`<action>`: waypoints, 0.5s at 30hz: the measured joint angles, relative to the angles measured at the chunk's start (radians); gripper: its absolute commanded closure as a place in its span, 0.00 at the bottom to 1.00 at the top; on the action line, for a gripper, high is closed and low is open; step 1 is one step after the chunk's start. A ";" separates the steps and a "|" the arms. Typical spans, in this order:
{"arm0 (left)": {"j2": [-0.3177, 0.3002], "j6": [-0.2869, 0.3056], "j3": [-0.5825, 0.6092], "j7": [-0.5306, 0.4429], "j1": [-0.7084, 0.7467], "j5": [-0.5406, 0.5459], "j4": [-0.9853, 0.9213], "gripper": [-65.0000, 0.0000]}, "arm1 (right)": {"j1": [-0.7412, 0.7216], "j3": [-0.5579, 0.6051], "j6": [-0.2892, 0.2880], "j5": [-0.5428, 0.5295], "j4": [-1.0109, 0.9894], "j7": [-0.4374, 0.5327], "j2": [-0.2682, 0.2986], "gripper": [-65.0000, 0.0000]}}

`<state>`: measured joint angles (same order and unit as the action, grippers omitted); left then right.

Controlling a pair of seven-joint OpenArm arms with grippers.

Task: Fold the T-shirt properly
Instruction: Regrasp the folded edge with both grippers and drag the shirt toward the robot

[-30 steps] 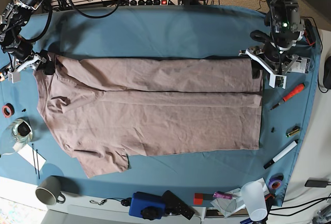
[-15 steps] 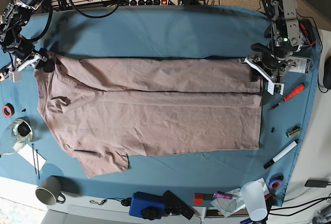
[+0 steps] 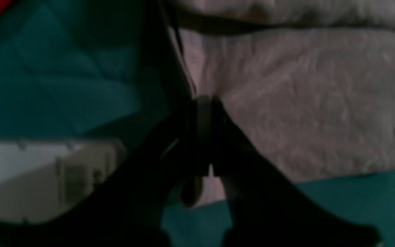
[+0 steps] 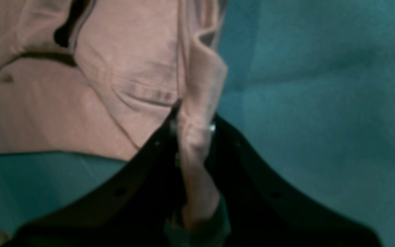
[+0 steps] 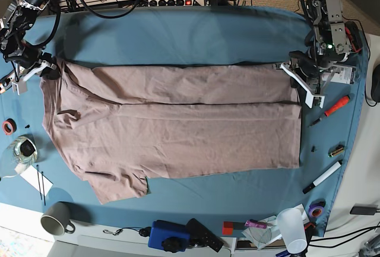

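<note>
Gripping the T-shirt, spread across mid-frame on my worktop: left pincer clamps the hem corner at right, right pincer pinches the shoulder at left, so I can lift one long edge for folding.

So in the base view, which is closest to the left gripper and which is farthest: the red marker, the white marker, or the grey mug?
Measured from the left gripper, shut on the T-shirt:
1. Red marker, just beside it on the blue cloth's edge.
2. White marker, further toward the front edge on the same side.
3. Grey mug, far across at the opposite front corner.
</note>
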<state>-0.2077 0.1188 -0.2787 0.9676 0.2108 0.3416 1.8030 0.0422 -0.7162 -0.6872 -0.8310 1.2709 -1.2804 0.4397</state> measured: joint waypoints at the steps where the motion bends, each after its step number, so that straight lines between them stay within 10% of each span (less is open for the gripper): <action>1: 0.000 -0.011 0.003 0.015 0.005 -0.001 0.014 1.00 | 0.002 -0.007 0.004 0.002 0.021 -0.008 -0.003 1.00; 15: 0.002 -0.015 0.002 0.050 0.163 -0.039 0.177 1.00 | 0.080 -0.185 0.028 -0.068 0.162 -0.131 -0.006 1.00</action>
<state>-0.2062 0.1040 -0.2771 1.0180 0.3737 0.3027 1.9800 0.1219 -0.9012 -0.6590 -0.8993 1.4326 -1.4117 0.4339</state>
